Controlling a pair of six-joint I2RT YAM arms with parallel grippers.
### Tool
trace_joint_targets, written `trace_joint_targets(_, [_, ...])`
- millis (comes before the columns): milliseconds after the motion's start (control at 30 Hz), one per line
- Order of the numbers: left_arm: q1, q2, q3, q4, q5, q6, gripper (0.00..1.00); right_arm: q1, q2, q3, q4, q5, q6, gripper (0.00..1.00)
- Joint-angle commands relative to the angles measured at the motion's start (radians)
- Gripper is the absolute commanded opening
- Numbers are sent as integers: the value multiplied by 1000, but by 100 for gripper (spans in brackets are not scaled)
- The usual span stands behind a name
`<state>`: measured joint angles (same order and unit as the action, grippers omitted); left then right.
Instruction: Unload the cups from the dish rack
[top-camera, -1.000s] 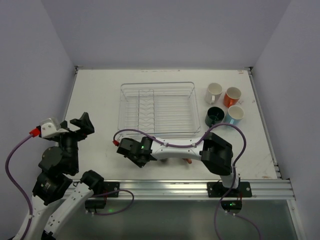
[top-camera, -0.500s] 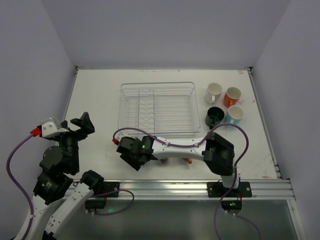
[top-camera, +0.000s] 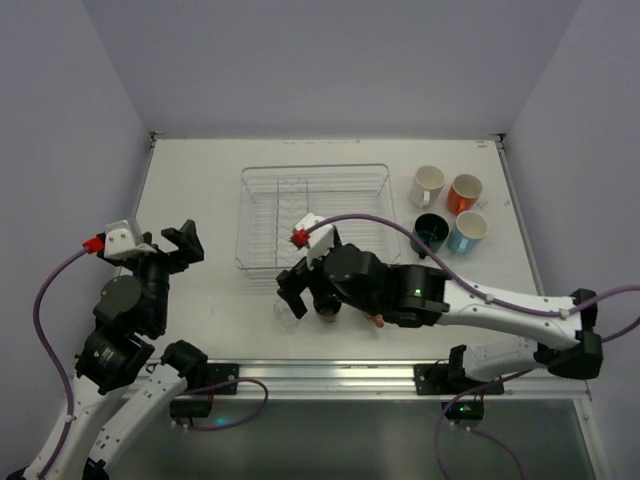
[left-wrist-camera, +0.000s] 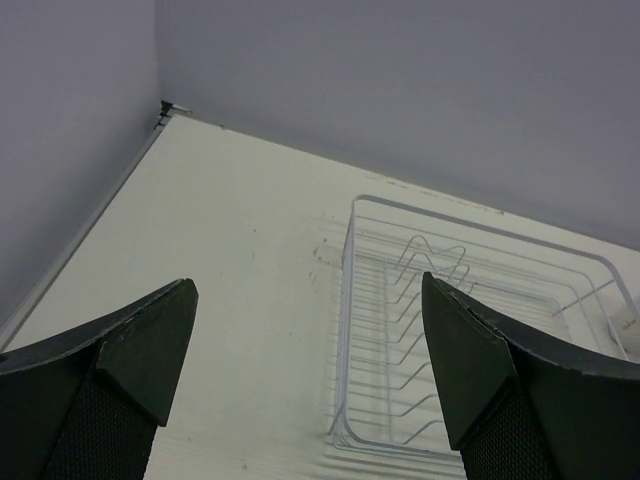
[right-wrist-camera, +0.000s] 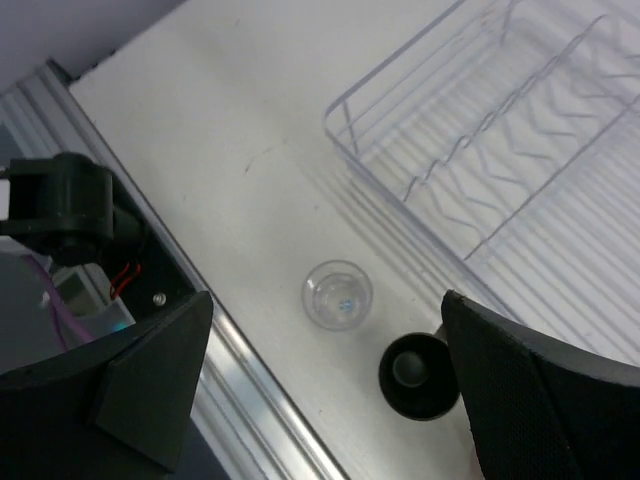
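Note:
The dish rack stands mid-table with no cups showing in it; its wire prongs also fill the right wrist view and the left wrist view. A clear tumbler and a small dark tumbler stand upright on the table in front of the rack. My right gripper hangs open above them, holding nothing; from above its fingers are over the clear tumbler. White, orange, dark teal and light blue mugs stand right of the rack. My left gripper is open and raised at the left.
A small pinkish object lies near the table's front edge beneath the right arm. The metal rail of the table's near edge runs close by the clear tumbler. Purple walls close in the back and both sides.
My right gripper has gone from shut to wide open and risen, leaving the clear tumbler standing on the table. The right arm has swung and stretched out. The left arm shifted slightly.

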<state>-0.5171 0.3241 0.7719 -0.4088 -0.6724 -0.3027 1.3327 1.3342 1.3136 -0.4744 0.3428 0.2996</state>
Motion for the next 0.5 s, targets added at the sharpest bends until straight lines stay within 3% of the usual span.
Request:
trace_joint_targets(0, [9, 32, 1, 57, 95, 22, 100, 2, -177, -117, 181, 208, -80, 99])
trace_joint_targets(233, [22, 43, 3, 71, 165, 28, 100, -65, -559, -370, 446, 476, -122, 99])
trace_joint_targets(467, [31, 36, -10, 103, 206, 33, 100, -254, -851, -580, 467, 567, 2, 99])
